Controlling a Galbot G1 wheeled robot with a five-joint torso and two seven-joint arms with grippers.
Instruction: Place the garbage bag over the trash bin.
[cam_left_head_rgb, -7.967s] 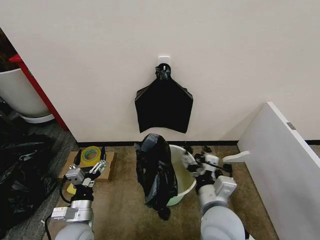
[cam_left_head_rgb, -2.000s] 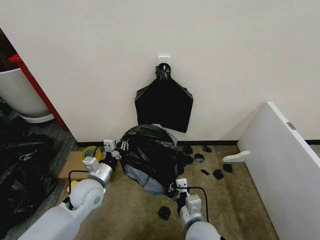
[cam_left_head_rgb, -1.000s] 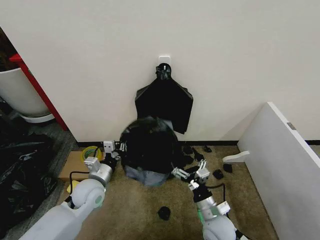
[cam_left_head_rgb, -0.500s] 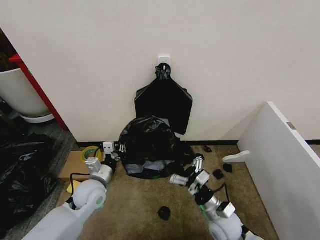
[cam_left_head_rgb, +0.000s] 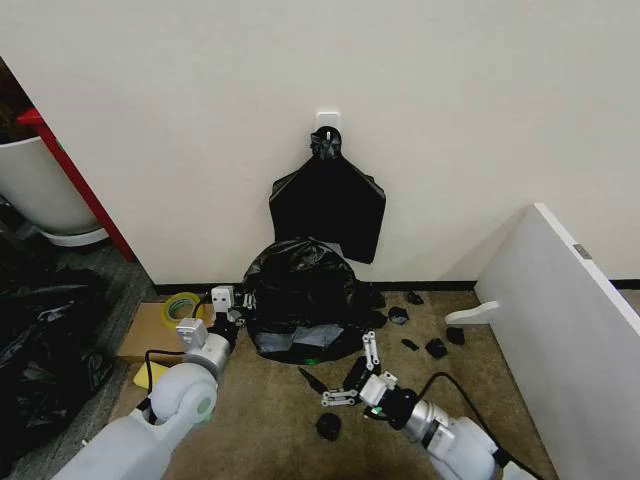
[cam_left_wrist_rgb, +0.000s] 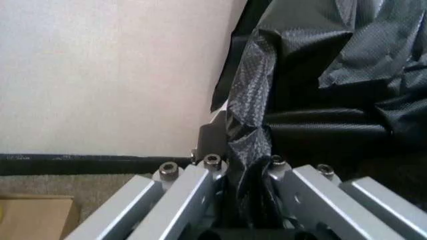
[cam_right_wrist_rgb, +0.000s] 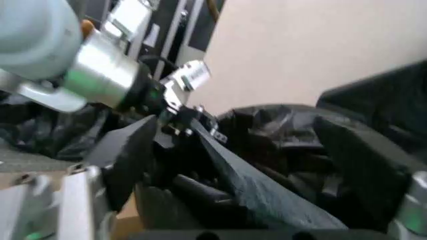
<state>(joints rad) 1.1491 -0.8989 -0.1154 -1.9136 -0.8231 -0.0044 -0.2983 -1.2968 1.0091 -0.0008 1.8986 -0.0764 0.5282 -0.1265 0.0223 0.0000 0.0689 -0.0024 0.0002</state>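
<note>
1. Once the garbage bag (cam_left_head_rgb: 303, 298) had sunk from the raised, ballooned shape it showed a second before, it sat as a black mound over the standing bin by the wall, under the flat black bags (cam_left_head_rgb: 328, 207) hanging from the hook.
2. The trash bin lay hidden beneath that mound; a greyish band along the mound's lower front edge may have been the bin's wall, though I could not tell for sure.
3. The left pincer (cam_left_head_rgb: 226, 308) remained at the bag's left side, closed on a gathered fold of plastic; the left wrist view showed the crinkled film (cam_left_wrist_rgb: 250, 150) squeezed between its fingers.
4. The right pincer (cam_left_head_rgb: 345, 384) had drawn back over the carpet in front of the bag, fingers spread wide and empty, where half a second earlier it was at the bag's right edge.
5. By my judgement, the covering was largely achieved, with the right pincer still to grasp and work the bag's front edge.
6. Small black scraps (cam_left_head_rgb: 435, 348) lay on the carpet to the right.
</note>
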